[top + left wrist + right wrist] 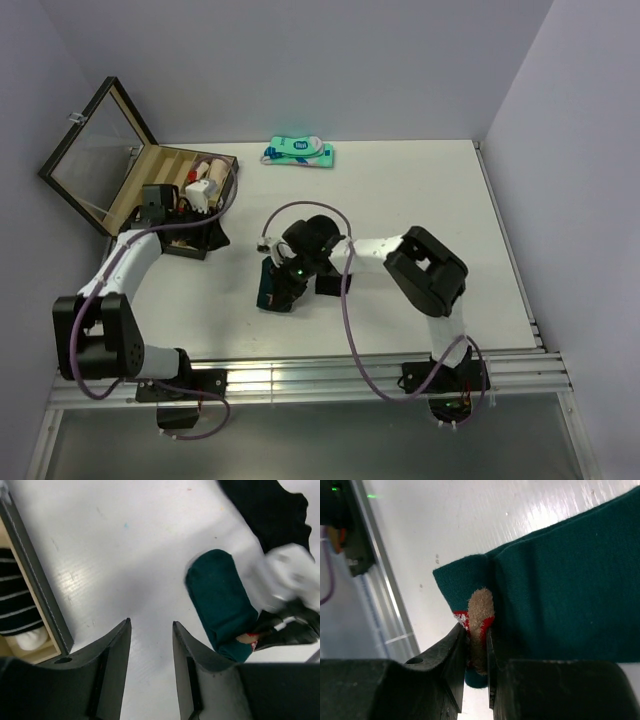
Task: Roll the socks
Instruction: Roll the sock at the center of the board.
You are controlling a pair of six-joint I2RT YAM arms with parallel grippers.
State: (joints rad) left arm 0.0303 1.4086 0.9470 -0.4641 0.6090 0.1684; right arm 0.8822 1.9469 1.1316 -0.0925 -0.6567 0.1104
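My right gripper (477,636) is nipped shut on the green sock (560,595) mid-table; the sock runs off toward two o'clock. My left gripper (150,625) hangs open, empty, by the box (37,585). The black sock (270,510) seems to lie just beside the green one.
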